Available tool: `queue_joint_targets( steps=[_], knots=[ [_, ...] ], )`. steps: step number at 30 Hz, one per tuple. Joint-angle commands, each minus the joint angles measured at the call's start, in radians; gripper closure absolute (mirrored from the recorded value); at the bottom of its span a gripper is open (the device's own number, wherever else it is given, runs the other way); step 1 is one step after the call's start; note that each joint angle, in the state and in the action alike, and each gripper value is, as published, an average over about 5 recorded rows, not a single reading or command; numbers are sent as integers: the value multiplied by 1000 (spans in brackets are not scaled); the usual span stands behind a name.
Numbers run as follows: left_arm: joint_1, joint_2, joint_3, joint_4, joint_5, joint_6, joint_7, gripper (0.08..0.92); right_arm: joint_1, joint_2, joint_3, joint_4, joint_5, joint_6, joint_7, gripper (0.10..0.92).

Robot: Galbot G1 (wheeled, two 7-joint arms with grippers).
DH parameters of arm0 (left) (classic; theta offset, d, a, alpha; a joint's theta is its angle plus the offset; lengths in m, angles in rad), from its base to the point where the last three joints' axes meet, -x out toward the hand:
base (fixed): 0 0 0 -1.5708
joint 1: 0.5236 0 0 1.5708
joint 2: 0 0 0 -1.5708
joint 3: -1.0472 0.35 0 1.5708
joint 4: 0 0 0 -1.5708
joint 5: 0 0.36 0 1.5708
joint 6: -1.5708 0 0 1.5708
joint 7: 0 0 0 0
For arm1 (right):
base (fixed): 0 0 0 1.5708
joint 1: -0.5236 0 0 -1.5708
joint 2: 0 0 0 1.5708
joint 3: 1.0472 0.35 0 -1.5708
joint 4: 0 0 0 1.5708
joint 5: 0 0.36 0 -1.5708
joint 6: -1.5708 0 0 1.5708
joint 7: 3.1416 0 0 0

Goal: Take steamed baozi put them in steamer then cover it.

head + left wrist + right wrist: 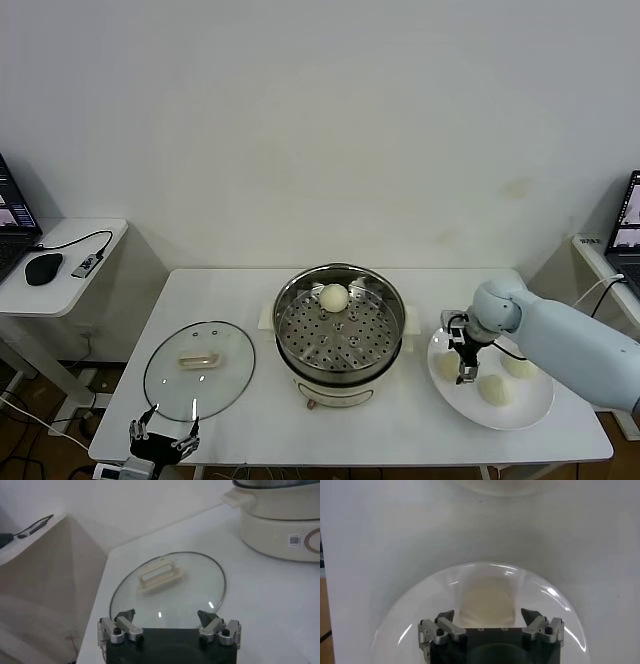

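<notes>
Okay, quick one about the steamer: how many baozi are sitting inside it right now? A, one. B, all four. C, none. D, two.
A: a single baozi rests on the perforated floor of the steamer toward its back, while three more baozi are on the white plate to the right, under the open right claw.

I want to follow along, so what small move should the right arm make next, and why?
Probably lower the open right pincer and close on the baozi beneath it: it hovers over the plate, and only one bun sits in the steamer.
</notes>
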Motion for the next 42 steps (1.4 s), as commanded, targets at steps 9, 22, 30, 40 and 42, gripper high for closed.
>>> queue_joint_targets(
  steps=[9, 22, 30, 40, 42],
  knots=[
    [-1, 0, 0, 1, 0, 0, 0, 177, 0, -12, 2, 3, 9, 1, 4, 388],
    [-10, 0, 7, -5, 1, 0, 1, 177, 252, -135, -108, 115, 157, -49, -53, 404],
    [-23, 17, 12, -22, 1, 0, 2, 177, 704, -87, -420, 180, 365, -88, -98, 406],
    [-30, 9, 6, -58, -2, 1, 1, 177, 896, 148, -534, 133, 527, -135, -122, 406],
    [-28, 9, 5, -64, -2, 2, 1, 177, 893, 191, -530, 116, 572, -154, -118, 406]
  ],
)
